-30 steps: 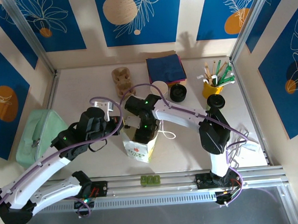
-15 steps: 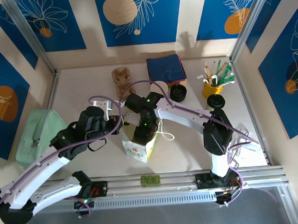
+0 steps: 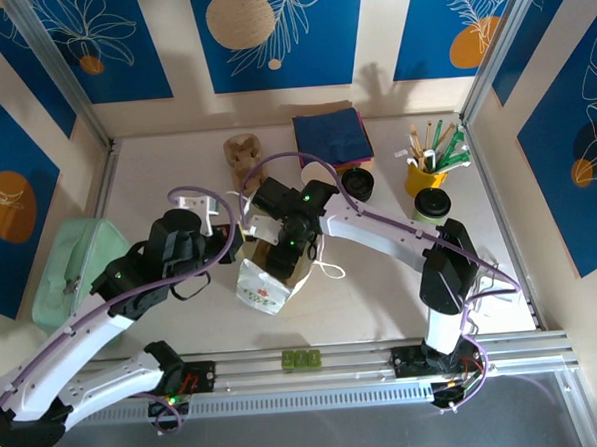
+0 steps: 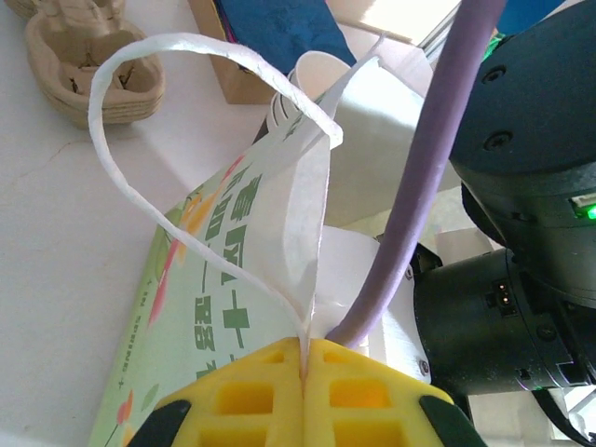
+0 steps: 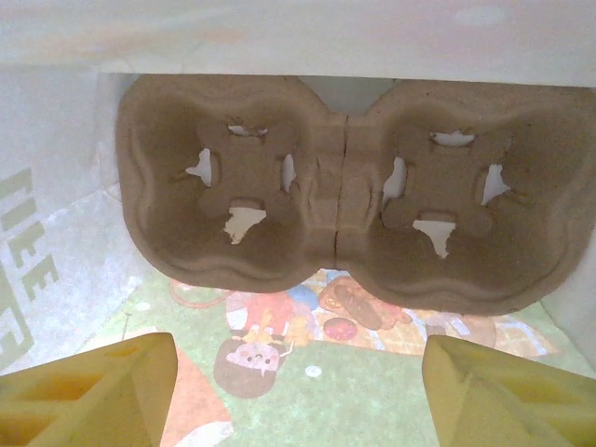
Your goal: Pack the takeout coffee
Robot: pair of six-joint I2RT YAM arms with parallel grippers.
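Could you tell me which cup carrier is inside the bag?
The carrier facing the open right hand; the other carrier stands out on the table.

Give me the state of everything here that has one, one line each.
Paper bag, tilted, mouth open.
Cup carrier, inside the bag, slots empty.
Left claw, shut on the bag's rim.
Right claw, open, inside the bag.
Takeout coffee, lidded, upright, not yet in the bag.

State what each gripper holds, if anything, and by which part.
The left gripper pinches the paper bag by its top edge. The right gripper is open inside the bag, holding nothing.
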